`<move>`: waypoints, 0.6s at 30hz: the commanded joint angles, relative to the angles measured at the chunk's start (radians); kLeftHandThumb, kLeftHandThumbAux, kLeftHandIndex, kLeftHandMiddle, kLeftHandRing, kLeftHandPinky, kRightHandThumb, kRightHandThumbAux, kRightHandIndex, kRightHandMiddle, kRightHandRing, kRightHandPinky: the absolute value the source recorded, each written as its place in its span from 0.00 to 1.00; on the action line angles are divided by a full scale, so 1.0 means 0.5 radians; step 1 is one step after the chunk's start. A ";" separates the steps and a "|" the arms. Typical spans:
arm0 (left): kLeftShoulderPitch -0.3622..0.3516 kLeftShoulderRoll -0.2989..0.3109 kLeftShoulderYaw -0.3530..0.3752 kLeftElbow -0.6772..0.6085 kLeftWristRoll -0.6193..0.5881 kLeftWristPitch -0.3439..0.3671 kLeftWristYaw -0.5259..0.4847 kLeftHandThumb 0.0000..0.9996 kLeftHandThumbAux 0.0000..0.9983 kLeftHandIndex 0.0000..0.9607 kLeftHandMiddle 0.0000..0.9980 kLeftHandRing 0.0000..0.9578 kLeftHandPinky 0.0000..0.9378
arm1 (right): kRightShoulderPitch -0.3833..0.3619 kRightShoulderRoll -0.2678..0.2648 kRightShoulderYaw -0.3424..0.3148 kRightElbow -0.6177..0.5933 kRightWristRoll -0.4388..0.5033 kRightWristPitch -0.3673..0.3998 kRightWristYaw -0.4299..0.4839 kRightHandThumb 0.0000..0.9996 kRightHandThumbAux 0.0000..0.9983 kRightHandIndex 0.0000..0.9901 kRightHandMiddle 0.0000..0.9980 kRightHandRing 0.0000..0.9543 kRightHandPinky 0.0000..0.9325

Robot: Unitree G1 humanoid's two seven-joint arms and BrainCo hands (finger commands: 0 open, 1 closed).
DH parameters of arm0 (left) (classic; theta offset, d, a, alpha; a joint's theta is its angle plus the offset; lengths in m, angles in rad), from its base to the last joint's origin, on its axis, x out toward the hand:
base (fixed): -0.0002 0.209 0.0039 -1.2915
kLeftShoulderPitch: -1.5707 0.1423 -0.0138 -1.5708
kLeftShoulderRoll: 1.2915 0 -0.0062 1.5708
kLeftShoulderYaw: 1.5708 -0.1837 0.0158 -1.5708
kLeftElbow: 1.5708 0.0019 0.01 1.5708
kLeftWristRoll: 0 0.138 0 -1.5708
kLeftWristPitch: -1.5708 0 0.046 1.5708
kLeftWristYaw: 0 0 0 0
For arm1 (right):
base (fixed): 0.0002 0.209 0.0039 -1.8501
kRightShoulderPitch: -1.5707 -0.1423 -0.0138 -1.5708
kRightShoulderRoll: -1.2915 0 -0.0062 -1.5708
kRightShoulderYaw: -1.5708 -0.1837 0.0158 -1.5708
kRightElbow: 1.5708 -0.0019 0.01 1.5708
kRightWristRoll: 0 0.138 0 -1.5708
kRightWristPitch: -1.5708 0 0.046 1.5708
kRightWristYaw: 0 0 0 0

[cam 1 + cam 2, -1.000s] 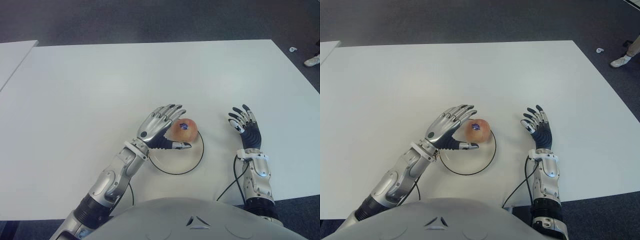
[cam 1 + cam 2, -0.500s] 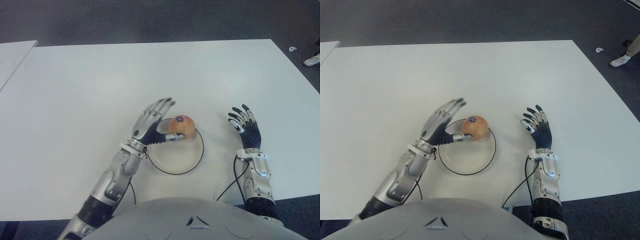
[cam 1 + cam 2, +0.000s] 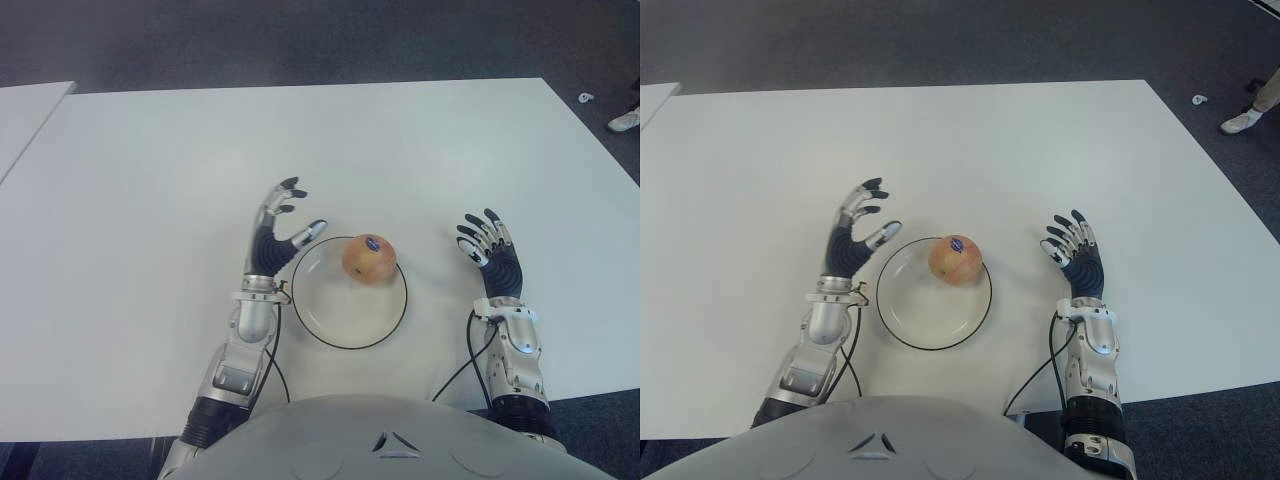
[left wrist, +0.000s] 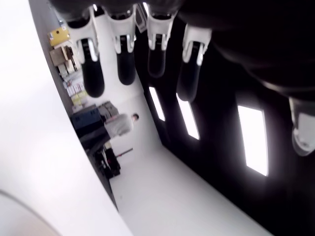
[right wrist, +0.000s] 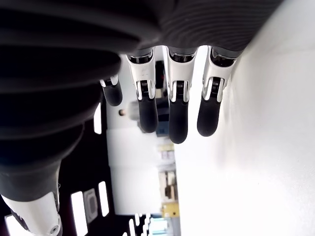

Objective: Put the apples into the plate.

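I read the left robot hand (image 3: 277,232) just left of the plate (image 3: 322,318), fingers spread, holding nothing; its thumb tip reaches toward the plate's rim. The apple (image 3: 369,258) sits inside the plate, at the far side near the rim, clear of that hand. The right robot hand (image 3: 490,250) shows right of the plate, apart from it, fingers extended and empty. Everything stands on the white bench (image 3: 150,180).

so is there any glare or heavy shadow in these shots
Eye views: even light, only a faint shadow beside the apple in the plate. Left wrist view: left hand dark against bright ceiling panels. Right wrist view: right hand in silhouette, table washed out.
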 commanded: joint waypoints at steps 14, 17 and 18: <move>0.237 -0.077 0.229 -0.139 -0.388 0.279 -0.174 0.29 0.63 0.30 0.30 0.31 0.37 | 0.174 0.082 0.056 0.038 -0.002 0.144 0.019 0.40 0.68 0.11 0.24 0.28 0.33; 0.282 -0.073 0.248 -0.069 -0.402 0.241 -0.186 0.28 0.62 0.30 0.29 0.32 0.37 | 0.187 0.088 0.068 0.015 -0.011 0.145 0.016 0.41 0.68 0.12 0.23 0.27 0.33; 0.289 -0.076 0.249 -0.064 -0.399 0.236 -0.186 0.27 0.62 0.29 0.29 0.31 0.36 | 0.190 0.088 0.069 0.010 -0.012 0.147 0.016 0.41 0.68 0.12 0.23 0.27 0.33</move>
